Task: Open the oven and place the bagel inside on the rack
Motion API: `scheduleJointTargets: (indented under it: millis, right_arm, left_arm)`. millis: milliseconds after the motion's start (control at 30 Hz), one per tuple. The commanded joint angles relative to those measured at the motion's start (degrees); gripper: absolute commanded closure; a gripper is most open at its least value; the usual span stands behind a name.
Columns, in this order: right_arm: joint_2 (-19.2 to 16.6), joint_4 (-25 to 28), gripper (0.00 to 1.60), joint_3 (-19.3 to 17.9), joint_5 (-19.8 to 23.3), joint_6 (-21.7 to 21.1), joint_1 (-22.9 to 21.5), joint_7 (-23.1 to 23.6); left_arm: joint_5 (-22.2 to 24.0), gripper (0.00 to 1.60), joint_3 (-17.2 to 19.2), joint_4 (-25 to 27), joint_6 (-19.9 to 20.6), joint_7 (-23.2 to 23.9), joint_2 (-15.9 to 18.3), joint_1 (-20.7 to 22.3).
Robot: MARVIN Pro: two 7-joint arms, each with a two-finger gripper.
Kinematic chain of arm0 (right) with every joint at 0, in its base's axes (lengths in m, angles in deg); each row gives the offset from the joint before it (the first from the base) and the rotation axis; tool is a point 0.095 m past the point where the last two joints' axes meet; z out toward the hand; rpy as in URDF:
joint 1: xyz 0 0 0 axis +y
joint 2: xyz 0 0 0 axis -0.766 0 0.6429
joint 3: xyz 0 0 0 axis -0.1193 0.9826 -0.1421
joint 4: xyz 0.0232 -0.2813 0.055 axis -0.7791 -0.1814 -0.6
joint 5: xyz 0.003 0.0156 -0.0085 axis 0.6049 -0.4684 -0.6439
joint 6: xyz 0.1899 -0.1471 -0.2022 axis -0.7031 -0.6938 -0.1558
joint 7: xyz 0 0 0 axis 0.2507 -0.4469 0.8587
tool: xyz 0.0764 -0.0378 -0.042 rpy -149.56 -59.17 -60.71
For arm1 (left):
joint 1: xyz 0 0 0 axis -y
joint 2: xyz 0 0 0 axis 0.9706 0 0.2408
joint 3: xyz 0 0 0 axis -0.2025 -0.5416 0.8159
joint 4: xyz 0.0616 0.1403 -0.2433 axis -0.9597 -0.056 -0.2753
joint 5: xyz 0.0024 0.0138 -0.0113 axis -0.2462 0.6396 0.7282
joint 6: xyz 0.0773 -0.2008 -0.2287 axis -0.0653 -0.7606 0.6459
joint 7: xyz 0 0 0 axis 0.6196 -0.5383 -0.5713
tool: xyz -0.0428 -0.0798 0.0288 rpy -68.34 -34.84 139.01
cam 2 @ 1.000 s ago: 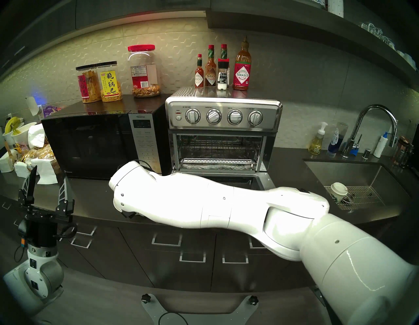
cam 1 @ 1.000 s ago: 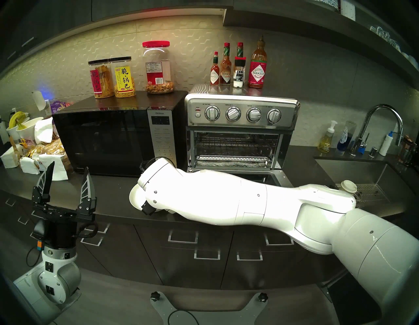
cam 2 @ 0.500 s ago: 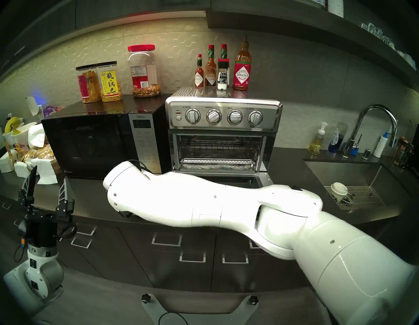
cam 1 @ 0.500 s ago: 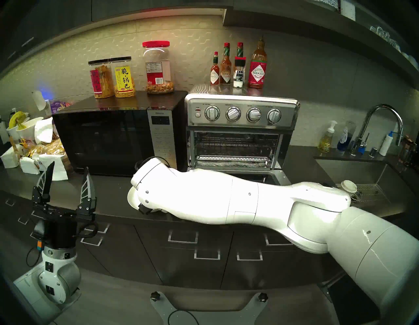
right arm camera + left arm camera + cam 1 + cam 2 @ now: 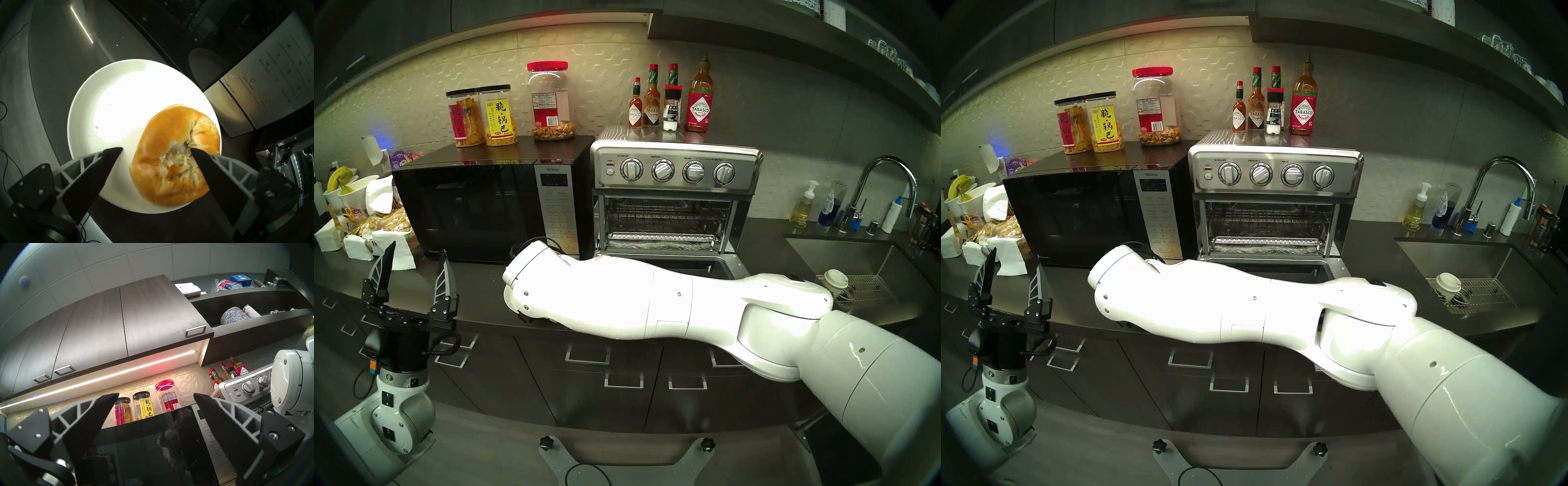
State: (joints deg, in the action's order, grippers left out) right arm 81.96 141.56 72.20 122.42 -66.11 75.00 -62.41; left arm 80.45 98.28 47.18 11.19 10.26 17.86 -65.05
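The stainless-steel oven [image 5: 675,169] stands open, its door [image 5: 723,268] folded down flat and mostly hidden behind my right arm. The wire rack [image 5: 667,217] shows inside the cavity. The bagel [image 5: 169,135], golden-brown with a torn pale middle, lies on the right part of a white plate [image 5: 110,101] in front of the microwave. My right gripper [image 5: 156,149] is open just above the bagel, one finger over its hole, the other over bare plate. In the head views my right arm hides that gripper and the bagel. My left gripper [image 5: 419,247] is open and empty, pointing up at the far left.
A black microwave [image 5: 483,210] stands left of the oven, with snack jars [image 5: 499,115] on it. Sauce bottles [image 5: 699,98] stand on the oven. A sink [image 5: 850,264] with a paper cup [image 5: 836,278] is at the right. Napkins and bread bags [image 5: 382,230] crowd the left counter.
My right arm has shifted to the left, carrying the wrist further over the plate. The left arm and the oven have not moved.
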Motion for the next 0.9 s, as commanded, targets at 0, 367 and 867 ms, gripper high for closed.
scheduleJointTargets:
  millis: [0,367,867]
  right_arm:
    - [3.4,-4.8,0.00,1.1,-0.5,0.0,1.7,-6.1]
    - [4.9,-7.3,1.24,0.1,-0.8,0.0,2.3,-6.7]
    - [-1.8,4.1,1.44,-1.2,-1.6,0.0,1.4,-6.1]
  left_arm:
    - [0.0,0.00,0.5,0.7,0.0,-0.1,0.0,-0.1]
    - [0.0,0.00,0.6,0.7,0.0,-0.1,0.0,-0.1]
    - [0.0,0.00,0.5,0.7,-0.1,-0.1,0.0,0.0]
